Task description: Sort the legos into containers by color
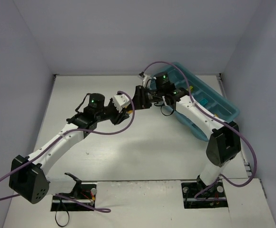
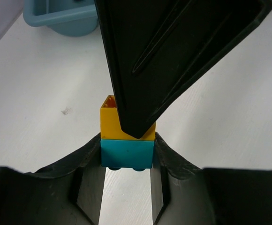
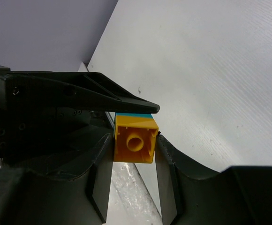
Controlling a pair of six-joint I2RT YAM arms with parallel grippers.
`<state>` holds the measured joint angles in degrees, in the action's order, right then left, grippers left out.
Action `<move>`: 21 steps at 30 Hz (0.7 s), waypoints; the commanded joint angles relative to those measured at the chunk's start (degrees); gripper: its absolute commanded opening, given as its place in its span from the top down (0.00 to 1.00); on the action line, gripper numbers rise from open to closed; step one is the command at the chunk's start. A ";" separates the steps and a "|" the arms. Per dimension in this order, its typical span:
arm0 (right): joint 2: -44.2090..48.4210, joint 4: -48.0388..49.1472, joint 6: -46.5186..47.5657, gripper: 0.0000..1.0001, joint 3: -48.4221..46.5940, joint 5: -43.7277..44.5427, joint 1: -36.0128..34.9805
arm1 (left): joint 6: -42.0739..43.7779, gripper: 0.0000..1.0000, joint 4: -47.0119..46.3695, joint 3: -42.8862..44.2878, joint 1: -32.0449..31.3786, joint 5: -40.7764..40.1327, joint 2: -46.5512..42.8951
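The two-brick stack [image 2: 125,141] has its long axis running up the middle of the left wrist view. The cyan brick [image 2: 126,154] is nearest, with its studs toward the bottom of that view, and the yellow-orange brick [image 2: 108,123] lies beyond it. In the right wrist view the yellow-orange brick's hollow underside faces the lens at centre frame, with a cyan sliver behind it. The left claw [image 2: 126,160] is clenched on the cyan brick, pads flat on both its sides. The right claw [image 3: 135,146] is closed narrow, grasping the yellow-orange brick from the opposite end. From above, both claws meet just above frame centre over the worktop [image 1: 128,152], left of the teal tray [image 1: 227,110].
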<state>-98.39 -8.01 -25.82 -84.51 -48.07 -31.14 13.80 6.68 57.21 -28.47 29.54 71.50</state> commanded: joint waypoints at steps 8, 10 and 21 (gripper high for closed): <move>8.13 0.80 2.88 1.00 4.00 2.46 10.83 | -2.38 1.00 -5.36 0.18 0.61 0.69 -1.98; 8.83 0.63 3.15 1.00 4.88 2.54 13.01 | -2.38 1.00 -5.45 0.01 0.52 0.78 -1.90; 21.73 -8.25 2.62 1.00 17.53 41.87 37.98 | -7.47 1.00 -1.85 2.29 0.61 -4.58 -0.58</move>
<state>-81.93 -14.50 -23.11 -68.79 -24.12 1.76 9.28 5.87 56.47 -28.01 26.70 71.42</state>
